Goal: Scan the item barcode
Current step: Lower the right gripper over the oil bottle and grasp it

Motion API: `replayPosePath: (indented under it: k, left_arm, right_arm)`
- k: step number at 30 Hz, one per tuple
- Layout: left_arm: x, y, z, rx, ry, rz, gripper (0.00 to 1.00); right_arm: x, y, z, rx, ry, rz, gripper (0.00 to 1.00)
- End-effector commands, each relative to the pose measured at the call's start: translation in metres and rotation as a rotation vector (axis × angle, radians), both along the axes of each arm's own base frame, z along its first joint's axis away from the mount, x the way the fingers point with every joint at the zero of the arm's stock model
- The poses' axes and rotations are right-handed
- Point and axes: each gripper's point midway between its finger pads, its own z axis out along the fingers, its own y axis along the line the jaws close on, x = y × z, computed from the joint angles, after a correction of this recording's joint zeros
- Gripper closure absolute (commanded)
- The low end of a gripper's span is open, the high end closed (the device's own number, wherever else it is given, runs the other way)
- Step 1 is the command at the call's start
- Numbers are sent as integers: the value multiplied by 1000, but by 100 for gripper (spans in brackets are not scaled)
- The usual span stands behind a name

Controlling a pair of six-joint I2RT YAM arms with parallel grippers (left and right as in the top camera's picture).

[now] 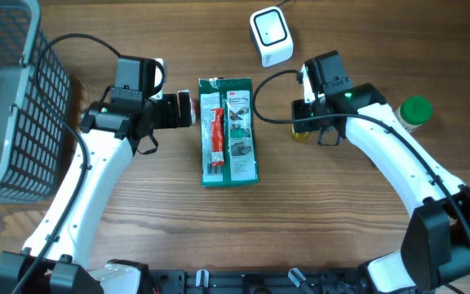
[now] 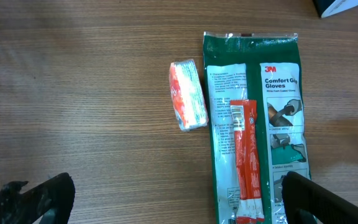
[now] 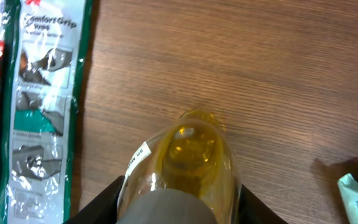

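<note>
Right wrist view: right gripper stood half-closed on the yellow bottle between its jaws; left gripper wide open, empty. I judged the slick bottle could twist, hiding its label from the scanner beyond.

Wood table, matt, grain visible. Crinkly glossy plastic film on the glove packet. Clear shiny yellow plastic bottle. Smooth white plastic scanner. Grey matt mesh basket.
</note>
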Motion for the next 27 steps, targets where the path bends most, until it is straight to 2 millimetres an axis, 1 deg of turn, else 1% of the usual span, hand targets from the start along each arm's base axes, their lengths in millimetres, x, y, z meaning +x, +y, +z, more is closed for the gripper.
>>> replayPosePath:
  k: [1,4,7,9,11,14,16,21,23,26,27]
  left_arm:
    - [3,2,6,7,-19,3,0]
    - [3,2,6,7,-19,3,0]
    - [3,2,6,7,-19,3,0]
    - [3,2,6,7,-19,3,0]
    - [3,2,6,7,-19,3,0]
    - [3,2,6,7,-19,3,0]
    - [3,2,6,7,-19,3,0]
    - [3,2,6,7,-19,3,0]
    - [3,2,6,7,-19,3,0]
    - [3,2,6,7,-19,3,0]
    - [3,2,6,7,-19,3,0]
  right_arm:
    - [-11,4,-8,17,33,56,61]
    - [-11,7,-5,29,28,69,62]
    - [-13,9,6,45,4,91,66]
    - [-15,7,17,49,-17,90,66]
    - [-19,6,20,48,-14,90,66]
    - [-34,1,13,27,54,88,65]
    - [-39,-1,11,21,76,88,66]
    - [-41,-2,6,18,85,87,64]
    - [-43,-2,3,15,92,88,60]
    - [-44,-2,3,15,93,87,57]
    - [-44,-2,3,15,93,87,52]
